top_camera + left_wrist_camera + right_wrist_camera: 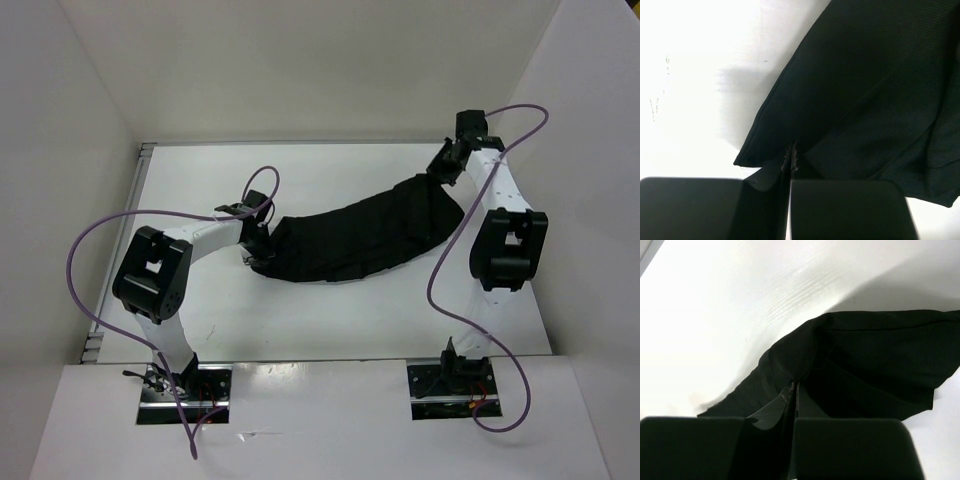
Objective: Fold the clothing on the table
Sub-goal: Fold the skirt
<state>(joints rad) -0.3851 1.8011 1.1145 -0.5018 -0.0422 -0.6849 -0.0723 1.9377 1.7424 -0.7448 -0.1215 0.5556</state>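
Though each end of the clothing (365, 235) is gripped, no finished fold shows: left fingers (840, 207) clamp one end, right fingers (850, 447) the other, the garment stretched between them across the desk (330, 320). Bringing the ends together looks left to do.

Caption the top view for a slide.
Black clothing stretched in a curved band over the table, its ends pinched by the left gripper and right gripper.
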